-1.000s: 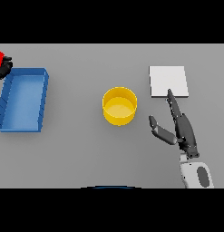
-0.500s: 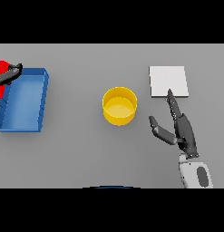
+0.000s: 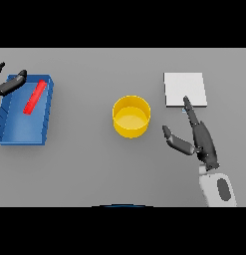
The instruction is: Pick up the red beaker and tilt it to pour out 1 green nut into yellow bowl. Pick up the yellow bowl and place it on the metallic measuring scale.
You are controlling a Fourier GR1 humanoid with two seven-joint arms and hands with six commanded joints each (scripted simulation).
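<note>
red beaker (image 3: 35, 97) in blue tray (image 3: 22, 135), just beside left robot hand (image 3: 9, 84) (fingers spread, empty)

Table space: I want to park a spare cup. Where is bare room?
Bare table lies between blue tray and yellow bowl, and along the near edge. Crowded between bowl, right hand and white scale.

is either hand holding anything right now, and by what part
Nothing is held. The left hand is open at the blue bin's far corner; the red beaker lies loose in it. The right hand is open.
</note>
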